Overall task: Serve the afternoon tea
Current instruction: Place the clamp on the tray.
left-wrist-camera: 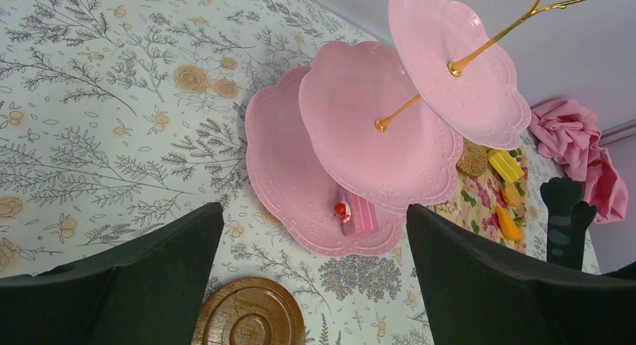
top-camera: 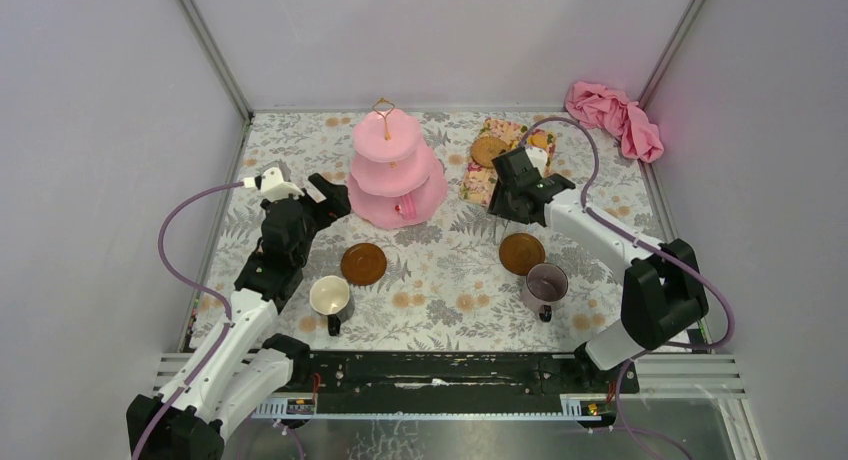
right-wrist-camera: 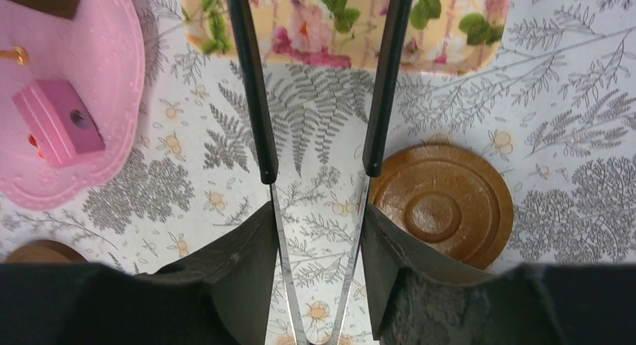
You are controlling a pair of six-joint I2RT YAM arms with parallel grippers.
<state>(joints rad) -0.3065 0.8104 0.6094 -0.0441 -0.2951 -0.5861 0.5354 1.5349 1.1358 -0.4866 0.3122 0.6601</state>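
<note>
The pink three-tier cake stand [top-camera: 397,175] [left-wrist-camera: 360,120] stands at the back centre, with a pink cake slice [left-wrist-camera: 358,214] [right-wrist-camera: 58,124] on its bottom tier. My left gripper [top-camera: 325,202] [left-wrist-camera: 313,217] hangs open just left of the stand, holding nothing. My right gripper [top-camera: 515,185] [right-wrist-camera: 319,217] is opening around the slim black tongs [right-wrist-camera: 259,97], whose arms reach out over the floral tray [top-camera: 478,185] [right-wrist-camera: 345,22]; their tips are out of view. Two brown saucers [top-camera: 363,263] [top-camera: 522,253] lie mid-table. The white mug [top-camera: 330,297] and purple mug [top-camera: 547,283] stand on the cloth beside them.
A round biscuit [top-camera: 489,151] and yellow and orange treats [left-wrist-camera: 505,163] lie on the floral tray. A crumpled pink cloth [top-camera: 615,115] sits in the back right corner. Grey walls close in the table on three sides.
</note>
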